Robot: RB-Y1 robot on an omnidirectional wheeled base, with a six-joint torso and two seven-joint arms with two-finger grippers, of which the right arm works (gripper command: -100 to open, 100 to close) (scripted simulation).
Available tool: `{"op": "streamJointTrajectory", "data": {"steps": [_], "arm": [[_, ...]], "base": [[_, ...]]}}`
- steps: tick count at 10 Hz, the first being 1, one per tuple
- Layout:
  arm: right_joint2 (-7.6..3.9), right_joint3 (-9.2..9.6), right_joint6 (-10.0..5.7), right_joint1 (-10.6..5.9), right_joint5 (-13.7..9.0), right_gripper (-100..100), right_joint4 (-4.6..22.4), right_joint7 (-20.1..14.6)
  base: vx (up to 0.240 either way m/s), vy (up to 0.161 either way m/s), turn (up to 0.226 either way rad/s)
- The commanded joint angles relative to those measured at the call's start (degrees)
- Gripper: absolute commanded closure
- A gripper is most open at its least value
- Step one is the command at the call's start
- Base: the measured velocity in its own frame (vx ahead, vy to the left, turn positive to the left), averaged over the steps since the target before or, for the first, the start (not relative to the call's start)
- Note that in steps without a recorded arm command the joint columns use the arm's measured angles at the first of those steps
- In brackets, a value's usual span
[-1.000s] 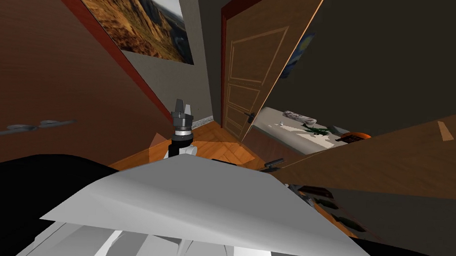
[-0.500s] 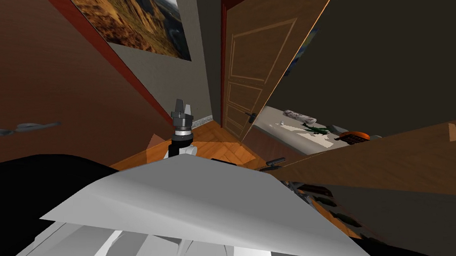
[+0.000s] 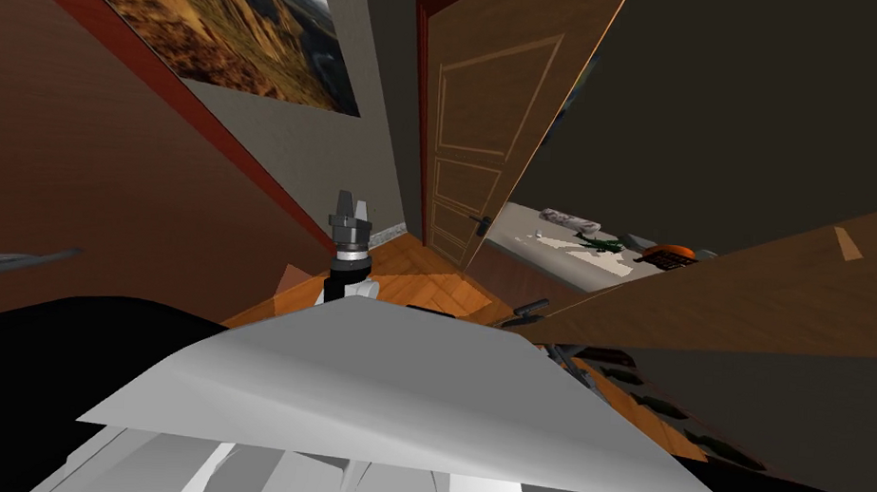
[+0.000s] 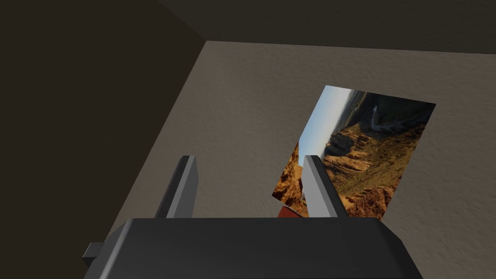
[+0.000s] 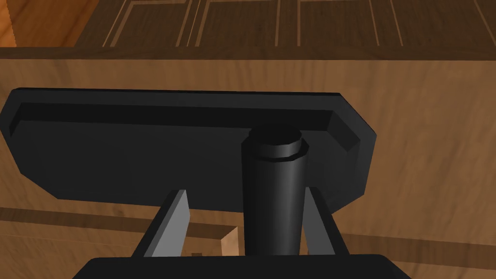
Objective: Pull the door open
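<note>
Right gripper, fingers apart, astride black door handle

Walls: grey-brown, dim; a canyon picture hangs on the left one
Floor: orange wood parquet — herringbone
Far right: a pale surface — brighter lit

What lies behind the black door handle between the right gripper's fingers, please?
Behind the handle sits a black plate, fixed on the brown door. The handle's shaft covers a strip of the plate.
</note>
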Motion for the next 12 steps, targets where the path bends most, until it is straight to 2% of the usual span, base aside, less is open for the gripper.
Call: {"op": "streamJointTrajectory", "data": {"steps": [1,4,6,12], "arm": [[0.71,1.56,0.72,0.18,1.64,100,-0.56,0.68],[0.07,2.3,0.74,0.28,2.96,100,-2.18,1.32],[-0.42,2.88,-0.32,0.35,4.01,100,-3.45,1.82],[-1.14,3.74,-4.11,0.44,5.6,100,-5.32,2.55]], "base": [[0.012,0.011,-0.122],[0.019,0.049,-0.111],[-0.02,-0.027,-0.046],[-0.054,-0.138,0.017]]}}
